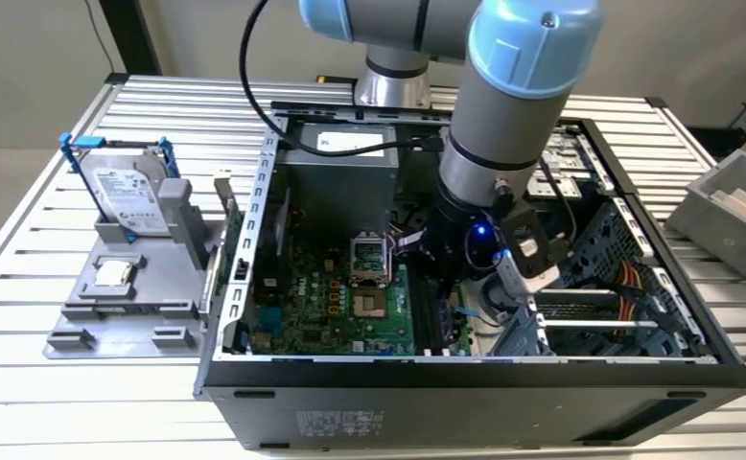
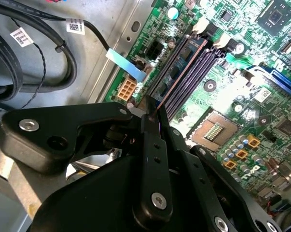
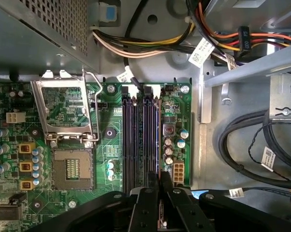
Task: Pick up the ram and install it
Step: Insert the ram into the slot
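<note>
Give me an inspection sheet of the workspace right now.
Surface: slatted metal table carrying an open computer case.
Job's things: ram edge-on along the memory slots.
Clutter: hard drive and processor chip on a grey fixture, the exterior view's left.
Grippers: gripper shut on the ram, inside the case.
Cables: wire bundle beyond the slots; black cables beside the board.
Surroundings: grey bin, the exterior view's right.

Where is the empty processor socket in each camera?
Exterior view: the socket sits on the motherboard mid-case, to the exterior view's left of the arm.
Second wrist view: the socket lies across the memory slots from the ram.
First wrist view: the socket adjoins its raised metal frame.
Shared landmark: the memory slots, where the gripper holds the ram.
</note>
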